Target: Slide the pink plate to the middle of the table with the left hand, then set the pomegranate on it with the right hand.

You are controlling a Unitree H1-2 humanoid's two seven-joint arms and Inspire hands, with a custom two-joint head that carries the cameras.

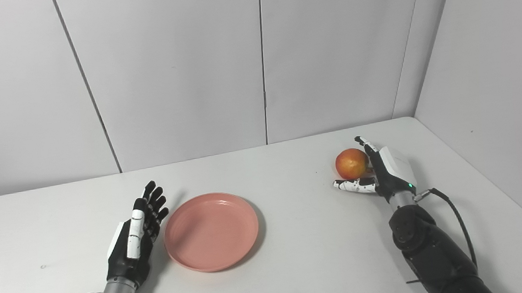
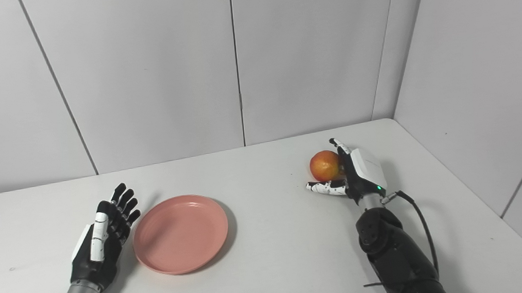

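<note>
White matte table (image 1: 296, 254), grey panelled walls (image 1: 168, 70) behind it and to the right of it.

The round, shallow pink plastic plate (image 1: 211, 231) lies flat on the table, left of the table's middle and toward the near edge. It holds nothing.

My left hand (image 1: 136, 238), black with white plates, stands on edge just left of the plate, palm turned toward it. The fingers (image 1: 155, 204) are straight and a little spread, pointing away from me; they grip nothing. The fingertips sit very close to the plate's left rim. I cannot tell whether they touch it.

The round red-and-yellow pomegranate (image 1: 352, 163) rests on the table well to the right of the plate and farther back, toward the right wall.

My right hand (image 1: 382, 170), black with a white back plate, is right of the plate and up against the fruit's right side. Its fingers (image 1: 364, 143) point away from me, nearly straight, beside the fruit. The white-speckled thumb (image 1: 353, 185) lies stretched out along the table just in front of the fruit. The hand cups the fruit but is not closed on it: a gap shows between thumb and fruit. Fruit looks to be sitting on the table, not lifted.

A small green light (image 1: 410, 185) glows at the right wrist. A black cable (image 1: 454, 215) loops from that wrist back along the forearm (image 1: 434, 254).
</note>
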